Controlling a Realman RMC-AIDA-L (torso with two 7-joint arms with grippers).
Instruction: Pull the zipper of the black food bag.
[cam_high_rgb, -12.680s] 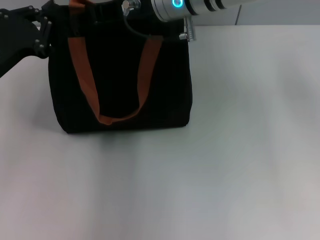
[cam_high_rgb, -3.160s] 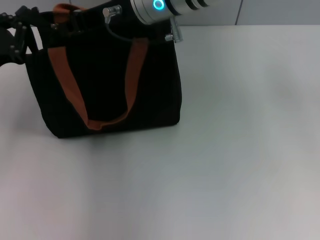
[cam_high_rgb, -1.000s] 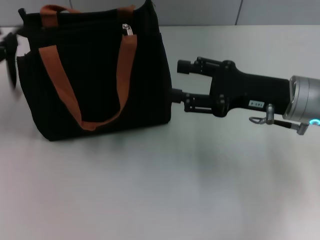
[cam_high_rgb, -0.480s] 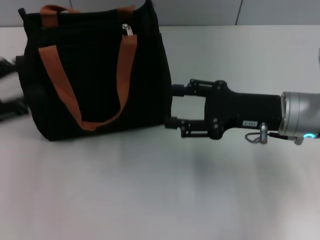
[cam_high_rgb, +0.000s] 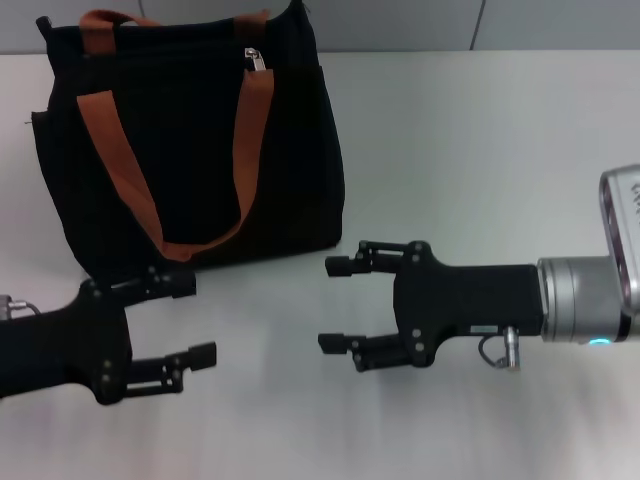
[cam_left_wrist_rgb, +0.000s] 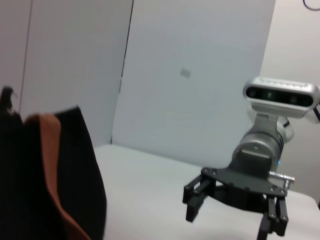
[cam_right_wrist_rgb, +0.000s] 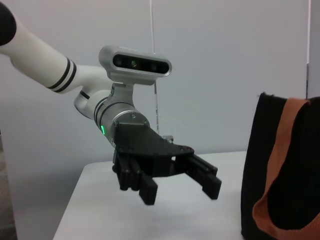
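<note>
The black food bag (cam_high_rgb: 200, 160) stands upright at the back left of the table, with orange-brown straps (cam_high_rgb: 105, 150) down its face. Its zipper (cam_high_rgb: 256, 59) shows as a small silvery pull tab at the top edge, near the right-hand strap. Neither gripper touches the bag. My left gripper (cam_high_rgb: 195, 318) hovers open and empty in front of the bag, near the table's front left. Facing it, my right gripper (cam_high_rgb: 332, 304) is open and empty, below the bag's right corner. The left wrist view shows the right gripper (cam_left_wrist_rgb: 230, 222) beside the bag (cam_left_wrist_rgb: 45, 175); the right wrist view shows the left gripper (cam_right_wrist_rgb: 179, 192) and the bag (cam_right_wrist_rgb: 300, 165).
The white table (cam_high_rgb: 480, 150) stretches bare to the right of the bag and behind my right arm. A grey wall panel runs along the table's far edge.
My right gripper has drawn back from the bag's right side, down toward the front. My left gripper has left the bag's left side and come in low at the front left. The bag stays put.
</note>
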